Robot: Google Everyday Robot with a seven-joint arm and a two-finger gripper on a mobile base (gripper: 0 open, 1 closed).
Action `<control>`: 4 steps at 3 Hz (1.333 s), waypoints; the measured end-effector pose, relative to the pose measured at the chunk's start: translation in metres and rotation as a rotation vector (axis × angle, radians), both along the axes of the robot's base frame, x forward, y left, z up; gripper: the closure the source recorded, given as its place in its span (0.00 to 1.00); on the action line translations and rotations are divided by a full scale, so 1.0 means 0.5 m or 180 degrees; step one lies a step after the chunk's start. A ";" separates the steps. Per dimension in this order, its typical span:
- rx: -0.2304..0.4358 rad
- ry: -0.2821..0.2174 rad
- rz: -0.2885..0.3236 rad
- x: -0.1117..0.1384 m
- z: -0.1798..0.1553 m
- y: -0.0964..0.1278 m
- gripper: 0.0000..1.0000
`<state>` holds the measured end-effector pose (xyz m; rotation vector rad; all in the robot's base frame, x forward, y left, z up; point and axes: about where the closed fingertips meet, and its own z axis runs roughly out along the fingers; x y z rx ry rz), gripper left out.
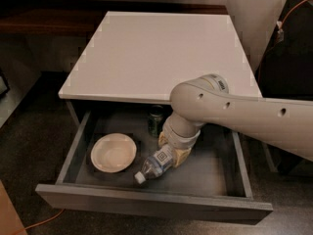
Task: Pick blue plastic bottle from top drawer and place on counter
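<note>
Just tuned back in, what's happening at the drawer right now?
The arm reaches into the open top drawer, and its end effector grips the blue plastic bottle near its base, cap tilted toward the drawer front. A bowl and a green can also sit in the drawer. The bottle is not yet on the counter.

End effector (172, 152) grips bottle (154, 164) in top drawer (146, 205), can (156, 119) behind, bowl (113, 152) alongside (right floor bare).

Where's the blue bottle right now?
In the camera view the bottle sits tilted in the open drawer, just right of the bowl, cap toward the front; the tool grips its base, in front of the can.
</note>
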<state>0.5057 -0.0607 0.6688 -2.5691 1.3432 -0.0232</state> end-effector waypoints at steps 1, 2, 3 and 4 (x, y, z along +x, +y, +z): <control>0.0119 0.0012 -0.0221 -0.032 0.046 0.017 1.00; 0.0225 -0.0003 -0.0336 -0.070 0.101 0.034 1.00; 0.0338 -0.0023 -0.0420 -0.099 0.152 0.041 1.00; 0.0458 -0.0065 -0.0536 -0.118 0.235 0.043 1.00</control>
